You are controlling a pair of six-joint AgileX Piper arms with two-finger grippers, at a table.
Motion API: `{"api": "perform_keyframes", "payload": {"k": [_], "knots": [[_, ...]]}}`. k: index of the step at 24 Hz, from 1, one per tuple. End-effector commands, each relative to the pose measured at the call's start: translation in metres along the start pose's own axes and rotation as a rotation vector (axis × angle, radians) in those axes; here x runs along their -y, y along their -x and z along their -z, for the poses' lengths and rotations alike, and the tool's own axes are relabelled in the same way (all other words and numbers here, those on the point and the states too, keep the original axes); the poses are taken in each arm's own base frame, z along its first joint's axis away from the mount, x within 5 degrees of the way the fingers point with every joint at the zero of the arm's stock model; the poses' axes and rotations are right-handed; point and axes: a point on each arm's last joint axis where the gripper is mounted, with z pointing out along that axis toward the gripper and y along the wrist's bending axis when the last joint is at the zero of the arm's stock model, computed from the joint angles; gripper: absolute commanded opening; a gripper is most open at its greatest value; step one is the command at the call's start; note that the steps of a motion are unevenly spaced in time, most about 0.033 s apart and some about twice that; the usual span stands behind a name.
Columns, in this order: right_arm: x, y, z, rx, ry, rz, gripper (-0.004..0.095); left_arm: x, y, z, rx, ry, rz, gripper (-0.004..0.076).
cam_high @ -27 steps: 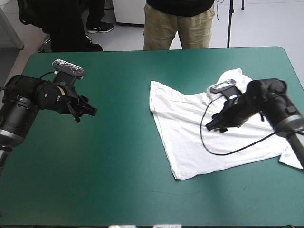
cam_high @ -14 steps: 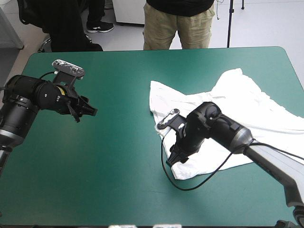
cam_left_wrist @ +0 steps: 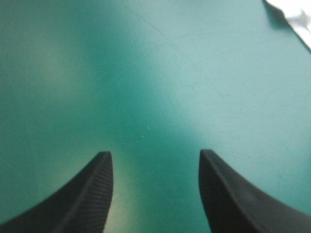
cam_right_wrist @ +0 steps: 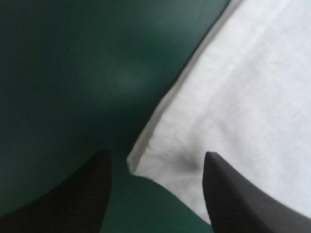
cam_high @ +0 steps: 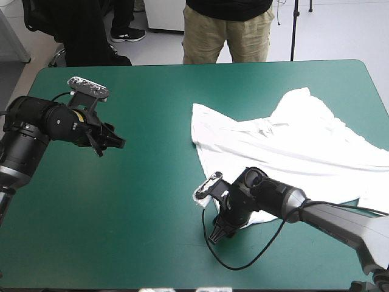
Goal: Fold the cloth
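The white T-shirt (cam_high: 292,152) lies spread, somewhat wrinkled, over the right half of the table. My right gripper (cam_high: 217,233) hangs low at the shirt's near left corner. In the right wrist view that hem corner (cam_right_wrist: 146,162) lies between the black fingers, which stand apart, and the T-shirt (cam_right_wrist: 243,97) fills the side ahead. The right gripper (cam_right_wrist: 155,194) holds nothing. My left gripper (cam_high: 117,143) hovers over the left part of the table, well away from the shirt. The left gripper (cam_left_wrist: 155,194) is open over bare cover, with a scrap of the T-shirt (cam_left_wrist: 294,12) far ahead.
A wide stretch of teal-green cover (cam_high: 152,201) separates the left gripper from the shirt. The table's near edge (cam_high: 182,286) runs a short way behind the right gripper. The shirt's right side reaches the table's right edge.
My right gripper has swept from the shirt's middle across to its near left corner and dropped low. The left arm has stayed still.
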Motion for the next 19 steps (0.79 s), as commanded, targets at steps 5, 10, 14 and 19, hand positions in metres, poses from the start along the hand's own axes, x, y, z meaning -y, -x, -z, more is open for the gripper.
{"api": "perform_keyframes", "payload": {"k": [5, 10, 14, 19], "knots": [[0.0, 0.009, -0.007, 0.027, 0.001, -0.01, 0.0522, 0.003, 0.009, 0.013, 0.097, -0.036, 0.028, 0.0388], [-0.001, 0.01, -0.029, -0.047, 0.014, -0.023, 0.0315, 0.002, 0.015, 0.001, 0.098, -0.027, 0.021, 0.0387], [-0.001, 0.009, -0.029, -0.062, 0.017, 0.005, -0.001, 0.003, 0.027, -0.01, 0.177, -0.047, 0.04, 0.0387], [-0.004, 0.007, -0.029, -0.084, 0.047, -0.008, -0.0016, 0.009, 0.067, -0.06, 0.228, -0.164, 0.128, 0.0388]]}}
